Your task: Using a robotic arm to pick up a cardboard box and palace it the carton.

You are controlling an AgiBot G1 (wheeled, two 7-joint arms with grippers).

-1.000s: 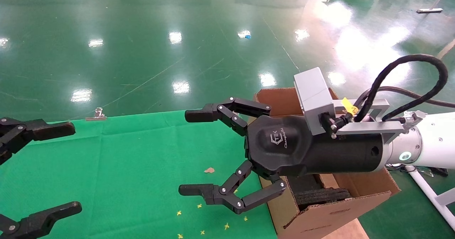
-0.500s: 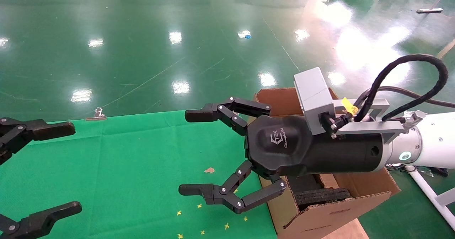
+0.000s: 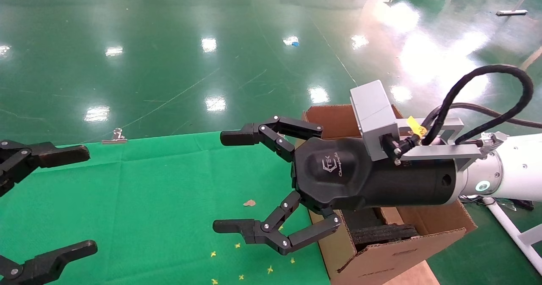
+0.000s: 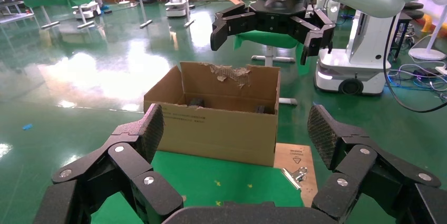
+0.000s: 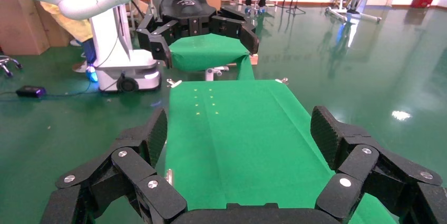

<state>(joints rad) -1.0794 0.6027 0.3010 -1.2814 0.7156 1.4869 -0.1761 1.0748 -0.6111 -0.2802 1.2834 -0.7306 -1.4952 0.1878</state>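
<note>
1. My right gripper (image 3: 222,181): held level above the green worktop (image 3: 148,200), pointing to my left, its body over the near left edge of the carton (image 3: 398,251). Fingers (image 3: 237,137) spread wide, holding nothing. White arm (image 3: 514,170) enters from the right, with grey camera block (image 3: 372,115) and black cable (image 3: 487,90) on the wrist.
2. My left gripper (image 3: 80,198): at the left edge of the head view, over the worktop, well apart from the right one. Fingers spread, nothing between them.
3. Worktop: green cloth, with a few small yellow bits (image 3: 239,261) and one brown scrap (image 3: 249,203) near the right gripper.
4. Carton: brown, open-topped, standing just beside the worktop's right end. Ragged torn flap (image 4: 232,72) on its far wall in the left wrist view; black foam pad (image 3: 381,234) inside.
5. Box: cannot be seen in any view; whether it lies in the carton I cannot tell.
6. Metal clip (image 3: 115,137): on the far edge of the worktop.
7. Floor (image 3: 190,43): glossy green, beyond.
</note>
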